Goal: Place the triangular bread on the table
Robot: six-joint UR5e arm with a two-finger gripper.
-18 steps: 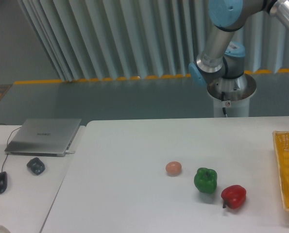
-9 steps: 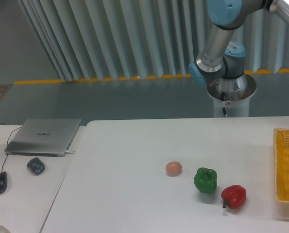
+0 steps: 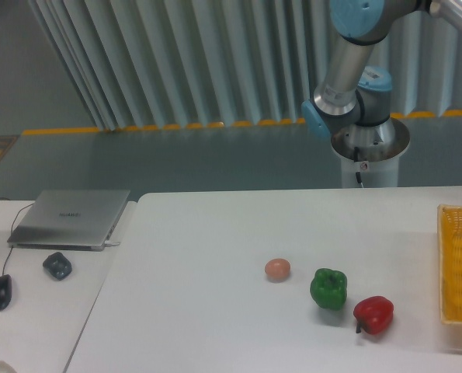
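Observation:
The white table [image 3: 215,233] fills the lower part of the camera view. The triangular bread does not show in this frame. Only the arm's base and upper links [image 3: 351,85] show at the top right; the arm runs out past the upper right corner, and the gripper is out of view.
A yellow basket [image 3: 457,264] stands at the table's right edge, partly cut off. A small pinkish-orange ball [image 3: 277,269], a green pepper [image 3: 328,288] and a red pepper [image 3: 373,314] lie right of centre. A grey laptop [image 3: 70,217] and two dark mice [image 3: 57,266] sit on the adjoining surface at left.
The arm's upper link has shifted slightly. The basket seems to have moved a little. A small pale thing at the basket's right edge half a second ago no longer shows.

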